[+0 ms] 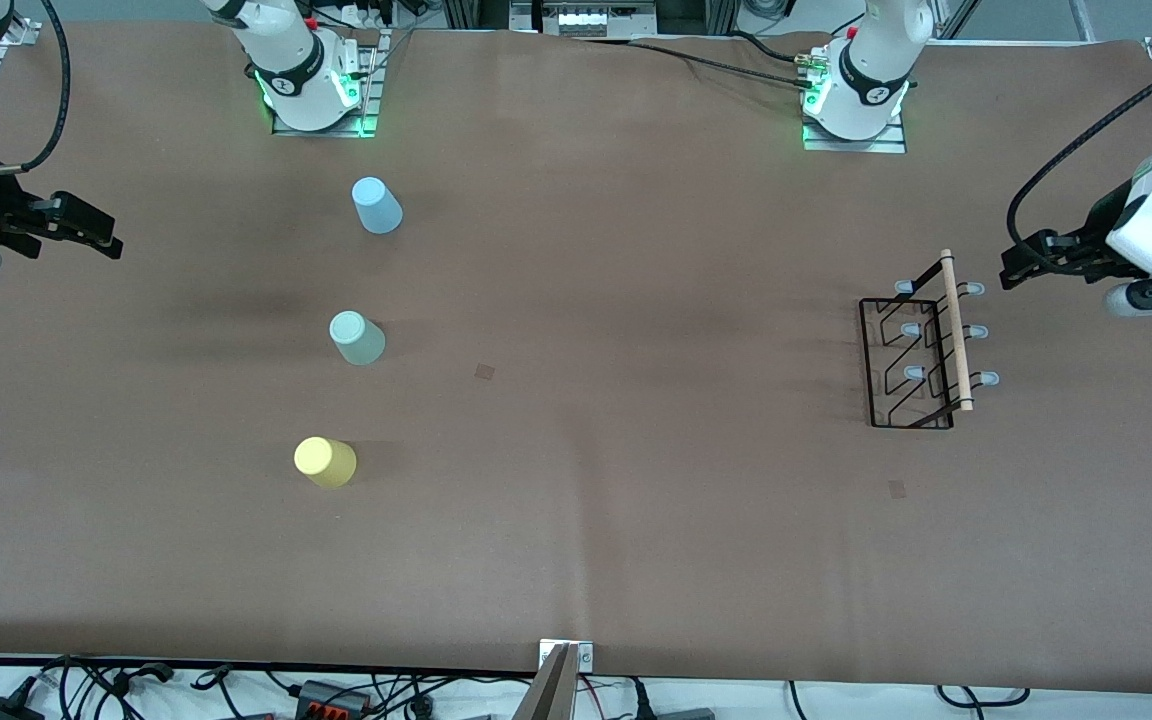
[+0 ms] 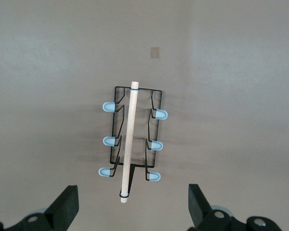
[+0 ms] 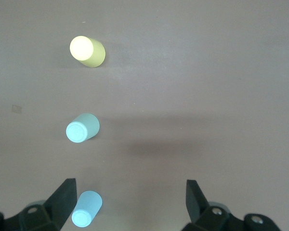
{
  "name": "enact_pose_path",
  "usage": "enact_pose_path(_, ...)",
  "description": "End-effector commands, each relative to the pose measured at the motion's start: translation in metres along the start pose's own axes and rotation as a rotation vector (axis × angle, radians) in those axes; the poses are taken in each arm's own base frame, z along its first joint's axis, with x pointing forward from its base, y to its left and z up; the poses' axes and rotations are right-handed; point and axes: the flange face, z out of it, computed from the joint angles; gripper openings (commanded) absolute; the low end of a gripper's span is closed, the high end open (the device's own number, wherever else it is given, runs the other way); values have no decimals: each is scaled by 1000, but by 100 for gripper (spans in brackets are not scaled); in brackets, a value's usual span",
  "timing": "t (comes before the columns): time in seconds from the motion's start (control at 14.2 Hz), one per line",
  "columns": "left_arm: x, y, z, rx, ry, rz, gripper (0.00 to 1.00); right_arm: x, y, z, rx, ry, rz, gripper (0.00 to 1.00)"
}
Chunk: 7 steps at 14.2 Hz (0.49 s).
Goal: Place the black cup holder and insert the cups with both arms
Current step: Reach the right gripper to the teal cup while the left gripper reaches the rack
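Only the black cup holder [image 2: 133, 144] is seen between the wide-open left gripper [image 2: 132, 211]; three cups, probably upside down, under the wide-open right gripper [image 3: 130, 204].

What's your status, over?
Left gripper open above black cup holder. Right gripper open, up near the cups. Cups standing apart, none racked. Nothing in the way.

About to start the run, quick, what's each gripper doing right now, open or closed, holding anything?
Left gripper: open, empty, above the black cup holder.
Right gripper: open, empty, up above the cups' end of the table.
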Motion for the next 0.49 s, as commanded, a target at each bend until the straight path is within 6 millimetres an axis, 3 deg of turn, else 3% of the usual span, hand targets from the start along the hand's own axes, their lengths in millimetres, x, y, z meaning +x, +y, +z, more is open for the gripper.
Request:
enact_pose_path(0.0, 16, 2, 24, -22, -34, 15, 100, -2, -2, 0, -6, -3, -11, 100)
enact_pose_path(0.14, 17, 4, 51, 2, 28, 33, 100, 1, -3, 6, -6, -13, -11, 100)
enact_pose_path(0.21, 16, -2, 74, 14, 49, 50, 100, 2, -3, 9, -6, -19, -9, 100)
enact_pose_path(0.42, 11, -23, 134, 13, 130, 118, 100, 14, -13, 40, -5, -77, -31, 100)
